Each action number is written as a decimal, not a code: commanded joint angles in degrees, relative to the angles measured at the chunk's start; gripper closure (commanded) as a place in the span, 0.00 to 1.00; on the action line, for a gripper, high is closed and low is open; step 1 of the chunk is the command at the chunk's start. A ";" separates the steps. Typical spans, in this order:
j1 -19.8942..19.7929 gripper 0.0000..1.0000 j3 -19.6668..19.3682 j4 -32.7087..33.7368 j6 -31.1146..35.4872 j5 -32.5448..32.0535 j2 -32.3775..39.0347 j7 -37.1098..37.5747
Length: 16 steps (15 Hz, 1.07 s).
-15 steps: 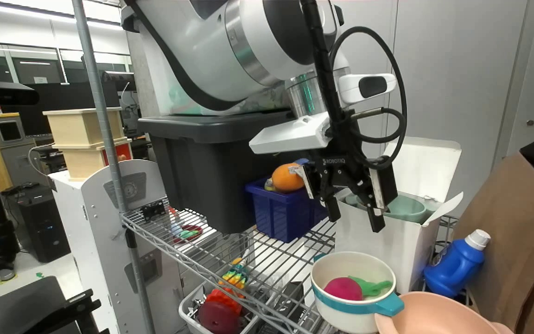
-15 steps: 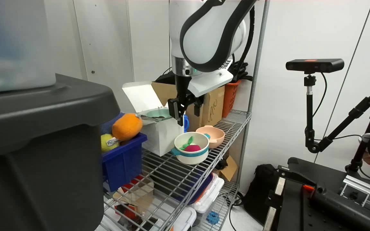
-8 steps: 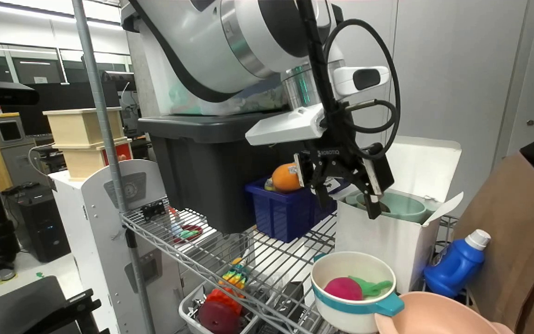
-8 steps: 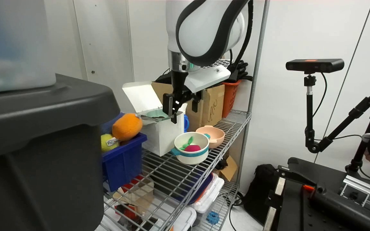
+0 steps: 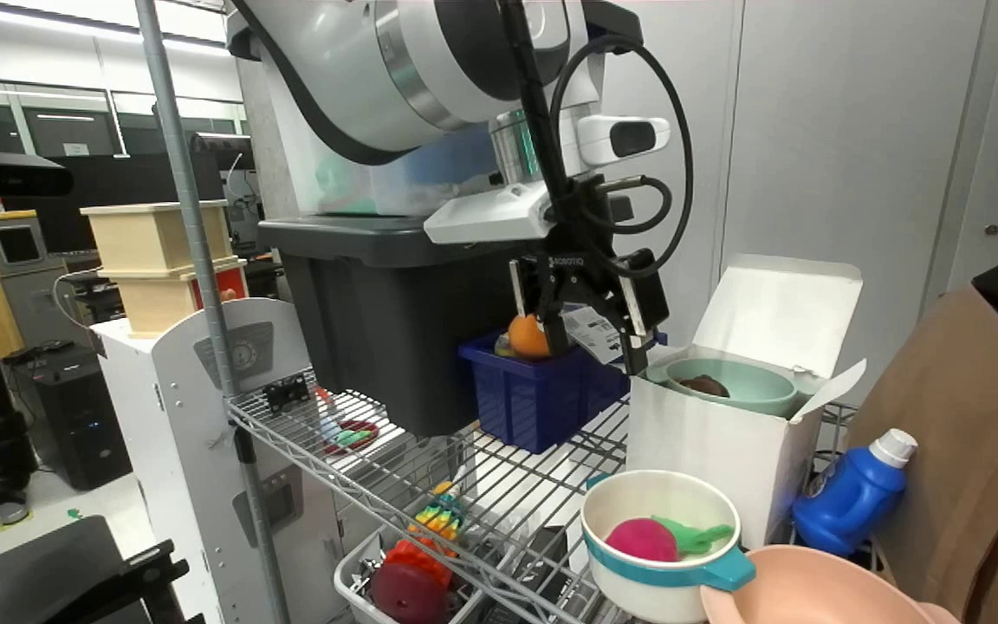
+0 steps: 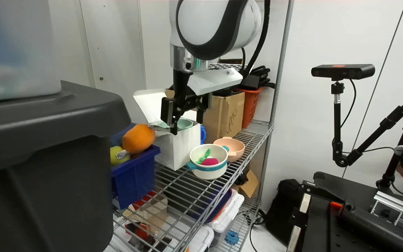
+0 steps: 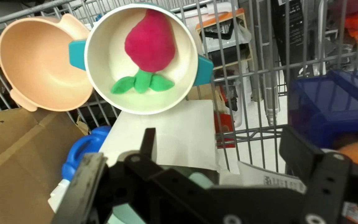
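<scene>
White cardboard box (image 5: 681, 459), its lid (image 5: 783, 312) raised, is set on the grey metal wire bench (image 5: 317, 468), between a dark blue plastic basket (image 5: 508, 403) and a blue plastic bottle with a white cap (image 5: 850, 494). Over the basket side of the box the black end effector (image 5: 596, 345) is suspended, its fingers (image 7: 149, 142) spread wide — nothing is seen gripped between them. Beneath that gap, in the wrist view, a white flap with a printed label (image 7: 259, 174) is visible, apparently the box's own; whether it is touched cannot be told.

Should the fingers be lowered here, the flap could be hooked, since thin card bends easily, and the box could then be dragged or tilted. By such a tilt, the pale green round bowl (image 5: 759, 387) held inside might be tipped and the brown lump (image 5: 704, 385) in it spilled. On the other side, the orange rounded fruit-like thing (image 6: 138, 138), heaped above the basket's rim, might be knocked out by a sideways swing.

In the basket a yellow-green ball-like thing (image 6: 117, 159) is held as well. Farther from the end effector, beside the box, a cream round pot with teal handles (image 7: 104, 59) is stood; in it a magenta vegetable-shaped toy with green leaves (image 7: 150, 43) is contained. Beside the pot a peach-coloured round bowl (image 7: 47, 65) is placed, its rim overlapped by a handle in the wrist view.
</scene>
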 commanded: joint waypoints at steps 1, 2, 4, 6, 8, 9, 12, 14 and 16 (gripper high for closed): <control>-0.28 0.00 1.35 -0.41 0.02 2.74 -1.66 -1.34; -0.33 0.00 1.51 -0.30 0.24 3.10 -1.63 -1.37; -0.39 0.00 1.61 0.02 0.51 3.62 -1.42 -1.30; -0.66 0.00 1.92 0.17 0.59 4.57 -1.34 -1.45; -1.25 0.00 2.83 0.25 0.10 6.55 -1.50 -2.04; -1.32 0.00 3.12 0.14 0.17 7.41 -1.63 -2.16; -1.90 0.00 4.45 0.27 -0.03 10.38 -2.05 -2.78; -2.30 0.00 5.41 0.76 -0.28 12.66 -1.98 -3.13; -1.96 0.00 5.51 1.22 0.17 13.76 -1.49 -2.43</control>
